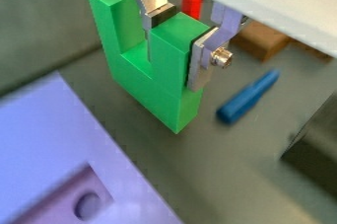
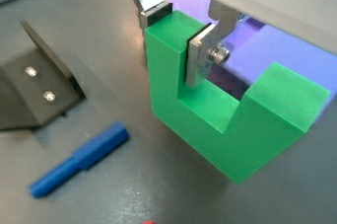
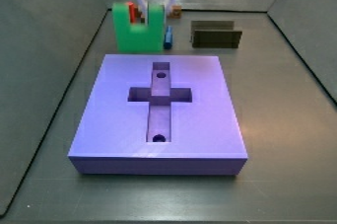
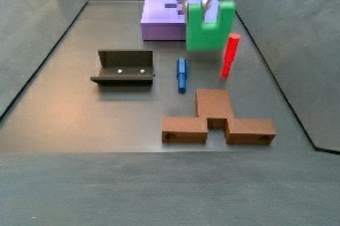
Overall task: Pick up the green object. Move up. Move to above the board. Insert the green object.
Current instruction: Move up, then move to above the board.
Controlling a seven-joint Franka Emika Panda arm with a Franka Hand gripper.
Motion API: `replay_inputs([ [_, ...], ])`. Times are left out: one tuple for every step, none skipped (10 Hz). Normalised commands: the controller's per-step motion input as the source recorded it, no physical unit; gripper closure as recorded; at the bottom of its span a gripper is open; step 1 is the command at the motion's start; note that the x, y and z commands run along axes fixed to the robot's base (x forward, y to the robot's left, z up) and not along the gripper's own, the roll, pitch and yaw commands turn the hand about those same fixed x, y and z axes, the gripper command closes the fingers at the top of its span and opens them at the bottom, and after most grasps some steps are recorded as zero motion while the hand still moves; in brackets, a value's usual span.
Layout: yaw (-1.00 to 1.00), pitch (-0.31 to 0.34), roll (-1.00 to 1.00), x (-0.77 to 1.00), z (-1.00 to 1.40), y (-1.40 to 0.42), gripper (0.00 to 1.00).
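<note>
Wrist views: gripper [image 1: 180,33] is clamped on one prong of the green object [image 1: 148,70]. Silver fingers [image 2: 200,55] sit on either side of that prong [image 2: 178,45]; the second prong stands free. The piece is bright green, blocky, U-shaped, plain matte faces. A blue peg [image 1: 247,96] lies on the floor near it, a red peg [image 1: 192,3] shows behind the gripper, and the board [image 1: 59,159] has a recess with a round hole in it, nothing inside.

Side views: board [image 3: 161,110] is purple, its cross recess and two holes empty. The green object [image 3: 134,29] hangs just past the board's far edge, near the floor's far edge. The fixture [image 4: 123,68] stands toward the left edge, a brown block [image 4: 218,117] near the front edge, red peg [image 4: 230,55] beside the green piece. Floor [image 4: 80,111] is dark grey metal with raised side walls.
</note>
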Motion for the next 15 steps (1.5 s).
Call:
replay_inputs([
  [-0.02, 0.019, -0.06, -0.02, 0.29, 0.01, 1.00],
  [0.00, 0.000, 0.00, 0.00, 1.40, 0.00, 1.00],
  [0.00, 0.022, 0.01, -0.02, 1.40, 0.00, 1.00],
  [0.00, 0.021, -0.02, -0.05, 1.40, -0.01, 1.00],
  [0.00, 0.014, -0.04, 0.00, 1.40, 0.00, 1.00],
  [0.00, 0.060, -0.03, 0.03, 1.40, 0.00, 1.00],
  [-0.01, 0.082, -0.04, 0.01, 0.70, 0.00, 1.00],
  [-0.01, 0.057, -0.04, 0.02, 0.32, 0.00, 1.00],
  [-0.34, 0.129, -0.07, 0.23, 0.37, -1.40, 1.00],
  [-0.27, 0.156, 0.01, 0.22, 0.36, -1.40, 1.00],
  [-0.14, 0.175, 0.03, 0.26, 0.35, -1.40, 1.00],
  [-0.09, 0.182, 0.00, 0.33, 0.35, -1.40, 1.00],
  [-0.05, 0.183, 0.00, 0.25, 0.24, -0.96, 1.00],
  [-0.02, 0.154, 0.02, 0.16, 0.13, -0.47, 1.00],
  [-0.01, 0.109, 0.02, 0.10, 0.08, -0.27, 1.00],
])
